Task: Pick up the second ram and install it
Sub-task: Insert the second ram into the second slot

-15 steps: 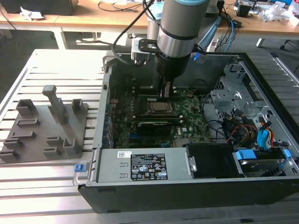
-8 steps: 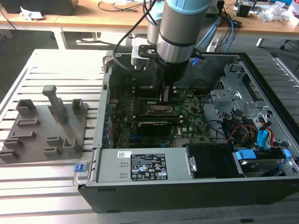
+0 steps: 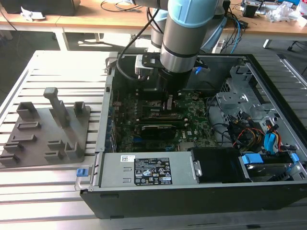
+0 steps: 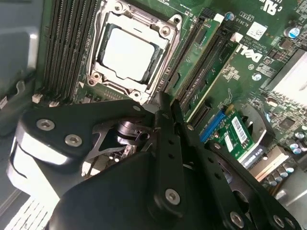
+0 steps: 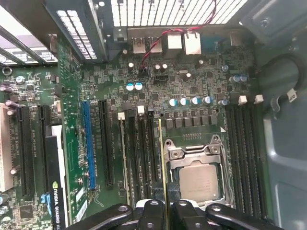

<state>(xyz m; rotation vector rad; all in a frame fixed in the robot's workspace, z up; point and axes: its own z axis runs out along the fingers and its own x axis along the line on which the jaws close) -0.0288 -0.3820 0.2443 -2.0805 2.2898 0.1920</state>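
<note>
Exterior view: arm [image 3: 184, 28] reaches down into the open PC case [image 3: 268, 96] on the slatted worktop [image 3: 48, 201]. Claw [image 3: 169, 103] sits low over the motherboard [image 3: 192, 120]. A grey fixture [image 3: 48, 132] lies outside the case, well apart from the claw.

Second wrist view: claw [image 4: 168, 108] fingers drawn narrow, pinching the ram [image 4: 189, 62] edge-on. CPU socket [image 4: 129, 50] just beside the fingertips.

First wrist view: claw [image 5: 166, 207] holds the ram [image 5: 162, 158] upright, its thin edge running away from the fingertips, in line with the dark slots [image 5: 139, 153] beside it. Whether seated, cannot tell. CPU socket [image 5: 199, 175] just beside, on the other side.
</note>
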